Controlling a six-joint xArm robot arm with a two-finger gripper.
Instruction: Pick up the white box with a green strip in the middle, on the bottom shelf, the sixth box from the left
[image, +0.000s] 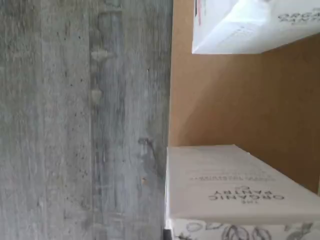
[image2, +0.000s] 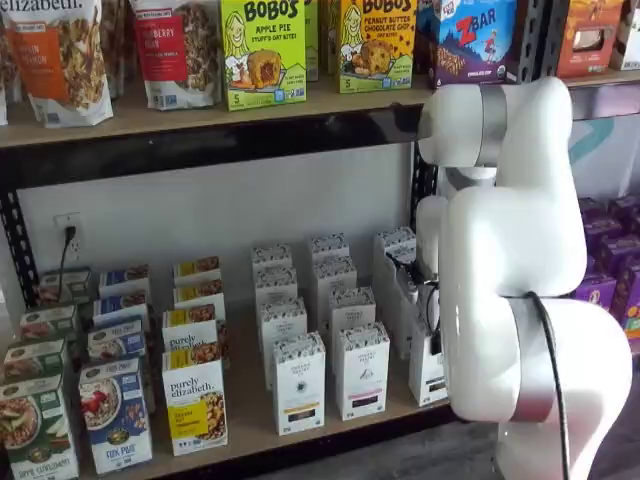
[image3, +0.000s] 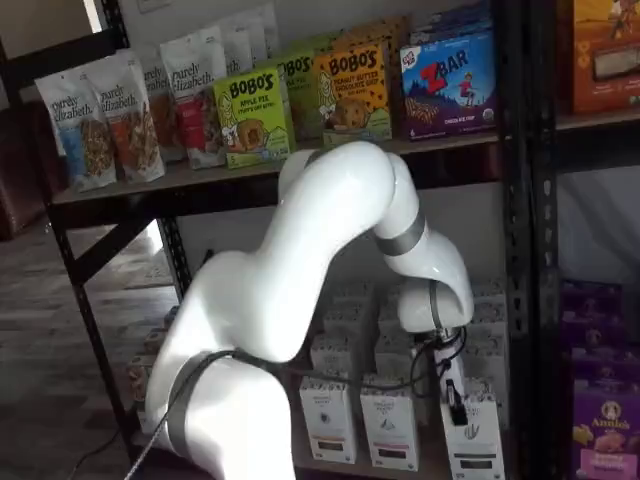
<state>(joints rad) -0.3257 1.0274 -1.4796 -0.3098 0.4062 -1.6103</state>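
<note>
White arm segments are seen nearest in both shelf views. On the bottom shelf, the white box with a green strip is met by the gripper; its grip cannot be told.

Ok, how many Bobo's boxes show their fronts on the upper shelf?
2, side by side: a green apple pie box and a peanut butter box. More may stand behind them.
</note>
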